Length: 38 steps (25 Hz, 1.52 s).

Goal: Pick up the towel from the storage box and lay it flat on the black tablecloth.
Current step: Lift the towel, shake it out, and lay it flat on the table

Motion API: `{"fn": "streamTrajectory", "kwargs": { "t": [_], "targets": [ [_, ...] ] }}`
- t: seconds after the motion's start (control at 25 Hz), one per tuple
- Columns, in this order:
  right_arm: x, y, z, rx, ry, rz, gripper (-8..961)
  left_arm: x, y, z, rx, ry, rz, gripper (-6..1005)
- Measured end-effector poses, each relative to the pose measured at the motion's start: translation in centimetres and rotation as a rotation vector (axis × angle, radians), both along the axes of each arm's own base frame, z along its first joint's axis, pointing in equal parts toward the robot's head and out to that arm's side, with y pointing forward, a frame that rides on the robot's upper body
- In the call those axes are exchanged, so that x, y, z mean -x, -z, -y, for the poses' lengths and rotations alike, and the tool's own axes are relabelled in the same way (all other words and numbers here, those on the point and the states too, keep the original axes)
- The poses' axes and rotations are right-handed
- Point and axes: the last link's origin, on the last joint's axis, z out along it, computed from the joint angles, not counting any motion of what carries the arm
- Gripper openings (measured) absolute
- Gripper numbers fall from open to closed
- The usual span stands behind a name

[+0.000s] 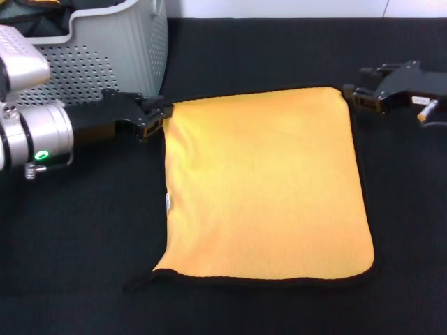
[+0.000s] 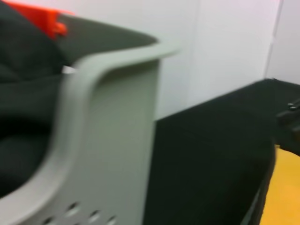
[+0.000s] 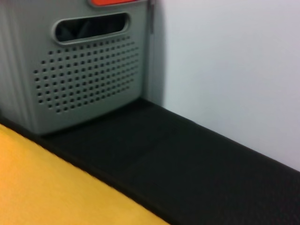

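While the towel (image 1: 265, 185) lies spread orange-yellow face up on the black tablecloth (image 1: 77, 237), both arms reach in low over the desk toward its two far corners. The left gripper (image 1: 155, 115) comes in from the left, its silver wrist beside the storage box (image 1: 119, 52), and its black fingertips sit at the towel's far left corner; whether it pinches the hem or has released it cannot be told. The right gripper (image 1: 357, 96) reaches in from the right and stands just beside the far right corner, its grip likewise unclear. A near left corner of the towel is slightly drawn out to a point. The storage box stands at the far left on the tablecloth, holding a dark cloth (image 2: 23, 93) with something orange-red (image 2: 40, 18) at its rim.
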Motion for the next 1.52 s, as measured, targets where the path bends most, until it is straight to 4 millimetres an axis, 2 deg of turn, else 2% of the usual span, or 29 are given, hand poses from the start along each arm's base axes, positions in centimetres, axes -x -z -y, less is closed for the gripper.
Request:
{"fn": "streamTrajectory", "kwargs": {
  "t": [0.08, 0.16, 0.28, 0.32, 0.4, 0.52, 0.72, 0.92, 1.12, 1.36, 1.52],
  "targets": [
    [0.0, 0.0, 0.0, 0.0, 0.0, 0.0, 337, 0.4, -0.5, 0.2, -0.022, -0.011, 0.015, 44],
    [-1.4, -2.3, 0.8, -0.027, 0.01, -0.04, 423, 0.7, -0.8, 0.3, -0.03, -0.016, 0.024, 124],
    [-1.9, -3.0, 1.2, -0.034, 0.011, -0.055, 549, 1.0, -1.5, 0.9, -0.028, -0.001, 0.031, 244],
    [-2.6, -4.2, 2.0, -0.048, 0.013, -0.09, 591, 1.0, -1.6, 0.9, -0.025, 0.005, 0.031, 273],
    [-2.9, -4.7, 2.6, -0.049, 0.011, -0.118, 672, 0.8, -2.0, 0.9, -0.021, 0.02, 0.031, 331],
    [-2.9, -4.3, 3.0, -0.04, 0.008, -0.133, 793, 0.7, -1.9, 0.9, -0.017, 0.027, 0.032, 418],
    [-2.7, -3.2, 3.6, -0.021, 0.0, -0.14, 876, -0.3, -1.4, 0.6, -0.005, 0.054, 0.041, 642],
    [-2.3, -2.3, 4.0, -0.003, -0.024, -0.145, 891, -1.6, -0.9, -0.2, 0.048, 0.004, 0.093, 682],
    [-1.9, -2.1, 4.2, 0.009, -0.038, -0.154, 889, -2.4, -0.3, -1.0, 0.176, -0.06, 0.036, 699],
    [-1.8, -2.1, 4.5, 0.017, -0.048, -0.171, 889, -2.3, -0.3, -0.6, 0.145, -0.027, 0.014, 712],
    [-1.7, -2.3, 5.1, 0.026, -0.074, -0.179, 889, -2.6, -1.0, 0.1, 0.116, 0.032, 0.069, 711]
  ]
}}
